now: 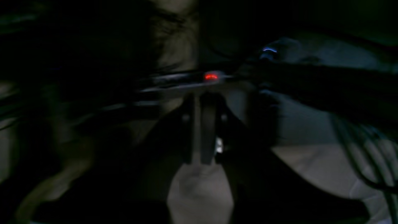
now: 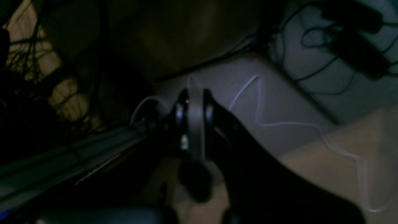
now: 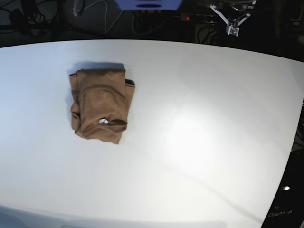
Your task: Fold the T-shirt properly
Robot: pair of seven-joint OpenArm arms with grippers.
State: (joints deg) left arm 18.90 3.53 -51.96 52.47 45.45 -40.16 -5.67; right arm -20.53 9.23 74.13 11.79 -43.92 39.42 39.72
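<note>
The brown T-shirt (image 3: 100,105) lies folded into a compact bundle on the white table (image 3: 199,123), toward the left side of the base view. Its neckline faces up, with a small white label (image 3: 103,121) showing near the lower edge of the bundle. No arm reaches over the table in that view, so the shirt lies well apart from both claws, touched by neither.

The left claw (image 1: 203,152) appears beyond the table's far edge in the base view and in its own wrist view, which is dark and blurred. Its two dark fingers (image 1: 207,130) stand close together, nearly parallel, with only a thin pale strip between them; it is narrow and grips nothing. Beyond the fingertips is a dim floor-like surface, and above them a dark bar carrying a red light (image 1: 211,76). Loose cables (image 1: 357,146) hang off to the claw's right.

The right claw (image 2: 195,96) is seen only from its wrist camera, in dim light. Its fingers (image 2: 207,112) are drawn together around a slim pale strip, closed and empty. Past the tips lies a pale surface crossed by a thin white cord (image 2: 258,102), and farther up and right of the claw sits a tangle of dark cables (image 2: 323,49). A pale rail (image 2: 77,152) runs off to the claw's left.
</note>
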